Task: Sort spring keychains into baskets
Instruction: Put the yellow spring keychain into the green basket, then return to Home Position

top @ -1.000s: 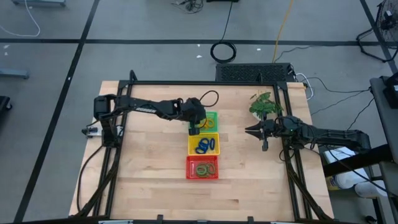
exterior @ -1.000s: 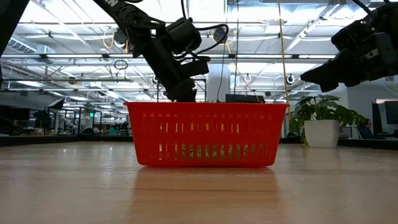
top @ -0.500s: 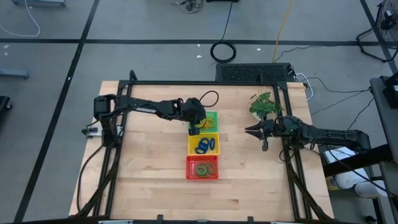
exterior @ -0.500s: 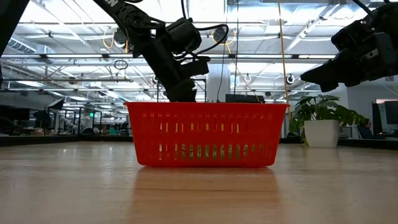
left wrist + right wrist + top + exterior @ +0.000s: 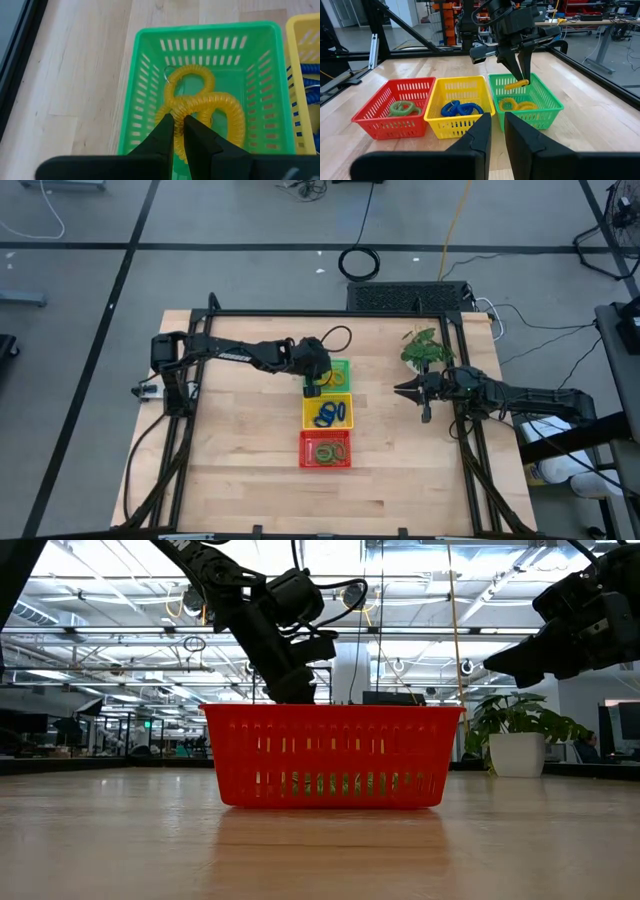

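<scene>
Three baskets stand in a row mid-table: green (image 5: 338,373), yellow (image 5: 328,413), red (image 5: 326,450). In the right wrist view the red basket (image 5: 380,90) holds green spring keychains (image 5: 402,107), the yellow basket (image 5: 485,82) holds blue ones (image 5: 460,108), and the green basket (image 5: 547,100) holds orange-yellow ones (image 5: 517,105). My left gripper (image 5: 312,387) hangs over the green basket, shut on an orange-yellow keychain (image 5: 517,84). My right gripper (image 5: 402,391) waits shut above the table, to the right of the baskets. My left gripper (image 5: 520,75) pinches an orange-yellow spring keychain between its two fingers (image 5: 167,127), coming from above and pointing down. The coil (image 5: 179,112) sits about level in the hold, lifted clear of the keychains on the green basket's floor, at about rim height.
A potted plant (image 5: 425,348) stands near the table's far right. A black box (image 5: 410,298) sits at the far edge, and a black cable coil (image 5: 359,263) lies on the floor beyond. Dark frame rails (image 5: 300,313) border the table. Bare wood lies left and near.
</scene>
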